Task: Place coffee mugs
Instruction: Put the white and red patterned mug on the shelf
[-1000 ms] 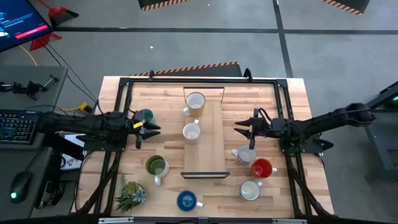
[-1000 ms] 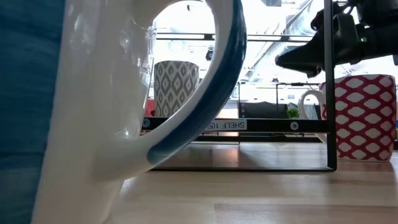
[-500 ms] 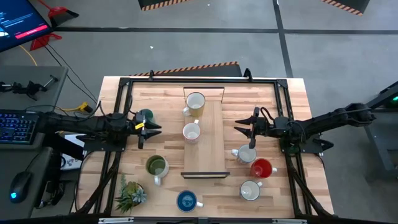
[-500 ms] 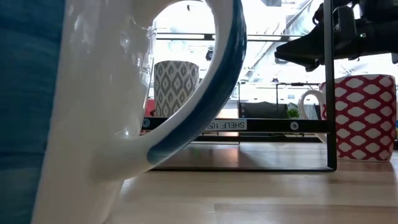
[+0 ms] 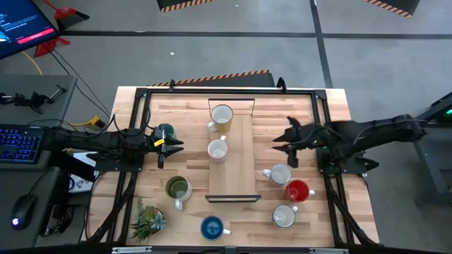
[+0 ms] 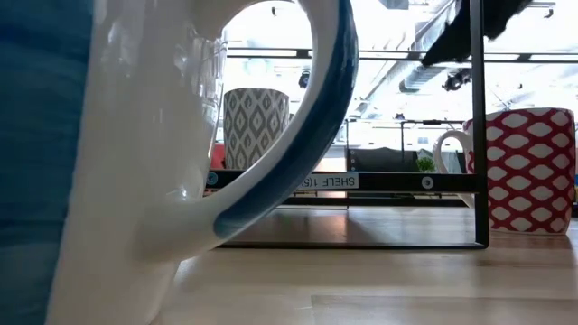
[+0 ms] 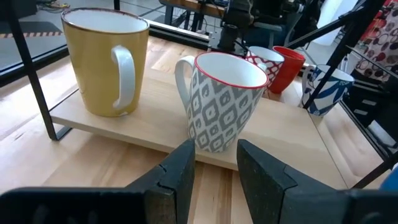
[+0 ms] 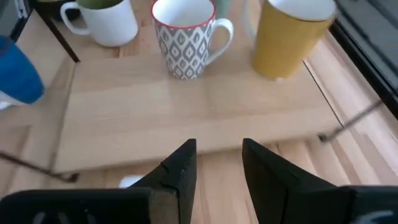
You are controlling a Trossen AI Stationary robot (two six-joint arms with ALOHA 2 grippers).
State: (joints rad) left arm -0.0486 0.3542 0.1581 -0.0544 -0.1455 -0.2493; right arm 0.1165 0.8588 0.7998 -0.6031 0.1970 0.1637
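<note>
In the high view a raised wooden shelf [image 5: 233, 169] stands mid-table. On it stand a yellow mug [image 5: 222, 116] and a grey-patterned mug [image 5: 217, 149]. On the table stand a teal mug [image 5: 165, 130], an olive mug [image 5: 177, 188], a blue mug [image 5: 212, 227], a pale mug [image 5: 280, 174], a red mug [image 5: 298, 190] and a white mug [image 5: 284, 216]. My left gripper [image 5: 167, 147] hovers open beside the teal mug, facing the patterned mug [image 7: 227, 106]. My right gripper [image 5: 286, 139] hangs open above the table, right of the shelf, and looks down on the shelf board [image 8: 186, 106].
A spiky potted plant [image 5: 148, 220] stands at the near left corner. A black metal frame [image 5: 141, 106] runs along the table's edges. In the low view the blue mug's handle [image 6: 271, 171] fills the foreground. The shelf board's near half is bare.
My right gripper has risen a little and tilted, staying just beyond the pale mug; in the low view it has climbed almost out of the picture's top. The mugs stand where they were.
</note>
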